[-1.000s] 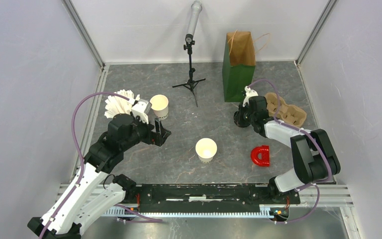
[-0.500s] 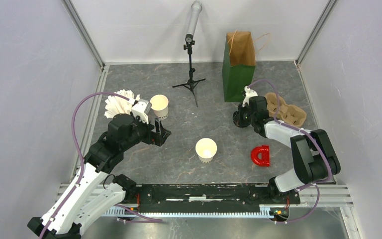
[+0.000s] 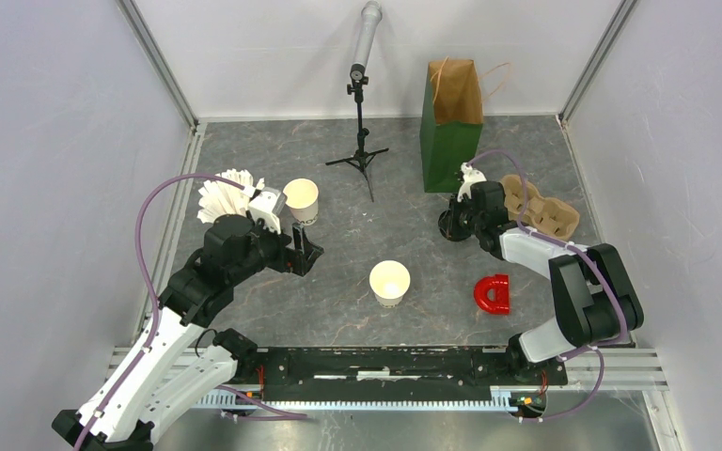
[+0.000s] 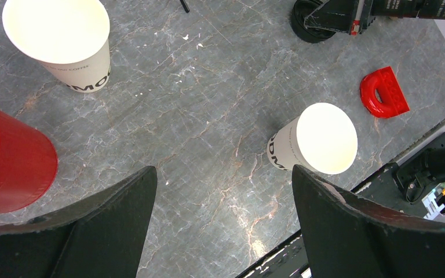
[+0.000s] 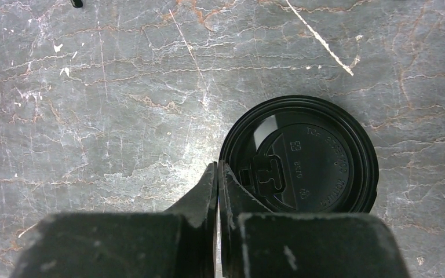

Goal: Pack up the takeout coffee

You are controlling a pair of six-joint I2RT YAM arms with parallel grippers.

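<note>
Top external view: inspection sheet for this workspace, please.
Surface: grey marbled table.
Job's things: far paper cup and near paper cup upright, lidless; black lid, no cup seen under it; green paper bag upright, open.
Clutter: cardboard cup carrier, red cup of white sticks, red D-shaped piece, microphone stand.
Grippers: left claw open, empty; right claw shut at the lid's rim.
Cables: purple cables loop along both arms.
Surroundings: pale walls; metal frame edges; black rail along the front, floor beyond.

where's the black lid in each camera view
top external: black lid right of centre, just in front of the green bag.
left wrist: black lid at the top edge, right of centre.
right wrist: black lid centre right, its rim at the shut jaws.
shared landmark: red D-shaped piece, in the top and left wrist views only.
</note>
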